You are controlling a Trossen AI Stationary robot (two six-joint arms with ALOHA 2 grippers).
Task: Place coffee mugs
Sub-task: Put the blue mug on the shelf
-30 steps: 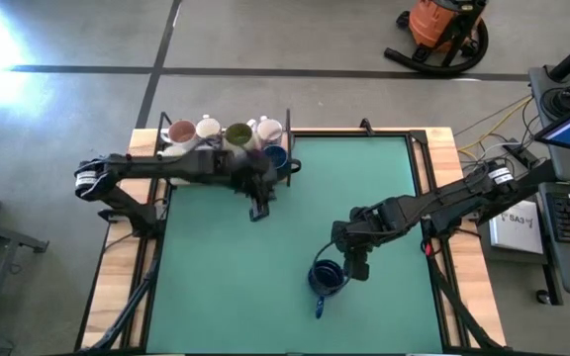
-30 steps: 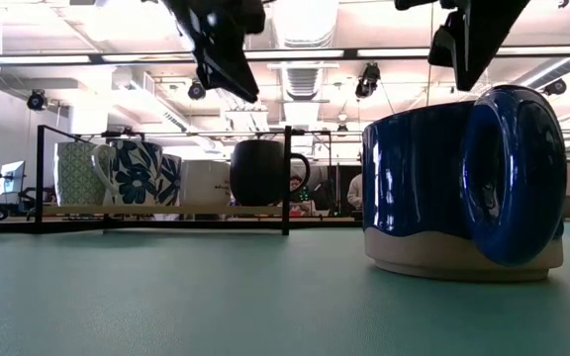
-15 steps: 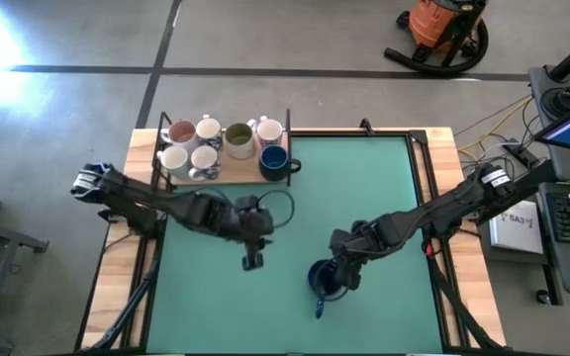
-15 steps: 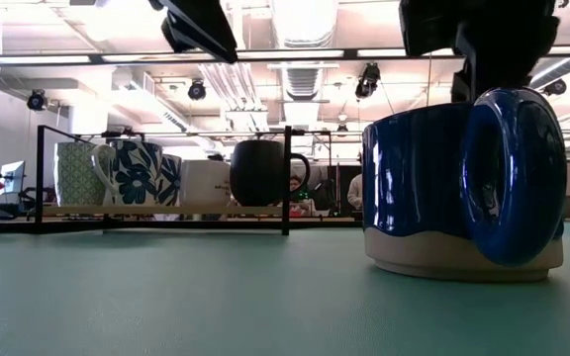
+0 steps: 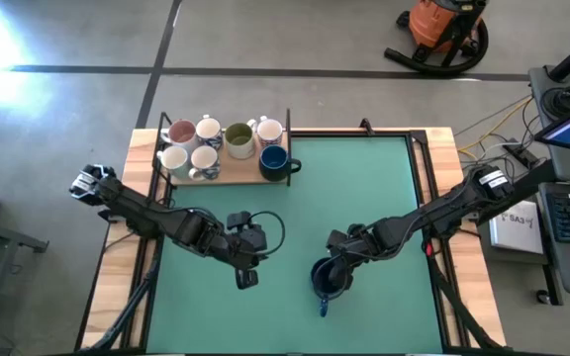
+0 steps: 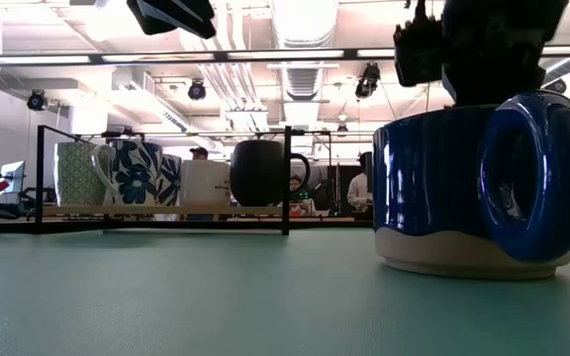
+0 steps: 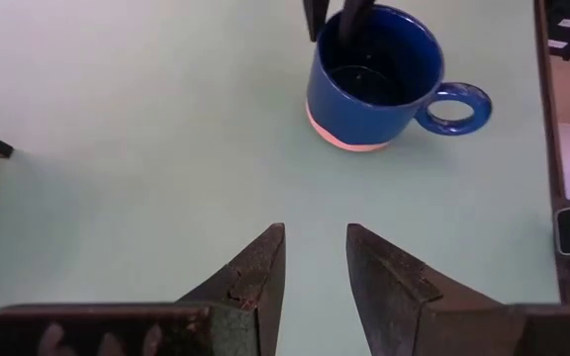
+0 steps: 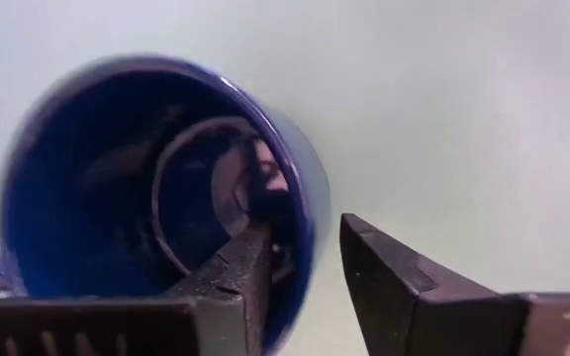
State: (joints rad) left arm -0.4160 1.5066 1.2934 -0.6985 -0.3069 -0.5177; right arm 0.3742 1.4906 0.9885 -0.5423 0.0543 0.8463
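A dark blue coffee mug [image 5: 327, 280] with a pale foot stands upright on the green mat, right of the middle; its handle [image 5: 322, 309] points toward the near edge. My right gripper [image 8: 305, 232] has come down on the mug [image 8: 156, 198], open, one finger inside it and one outside its wall. My left gripper [image 7: 315, 237] hangs open over bare mat at the middle left [image 5: 243, 280], fingers aimed at the mug [image 7: 374, 84], touching nothing. Several more coffee mugs, white, olive-green [image 5: 238, 138] and dark blue [image 5: 274, 158], stand on a wooden rack [image 5: 226, 176] at the far left. My right gripper reaches into the blue mug from above, slanting down. One finger [image 8: 250, 257] lies against the inner wall below the rim [image 8: 300, 198]; the other finger [image 8: 384, 267] stands outside with a gap to the wall. The mug stands upright on its base on the mat.
The rack has a black wire frame [image 6: 287, 178] around it. Wide stretches of green mat [image 5: 364, 188] lie between the rack and the blue mug. Wooden table edges and black rails [image 5: 426, 178] border the mat.
My left gripper has swung away from the rack toward the near edge and now hangs over the mat's middle left. My right gripper has sunk onto the blue mug, rolling a little, one finger going inside. The mug has shifted slightly toward the table's right.
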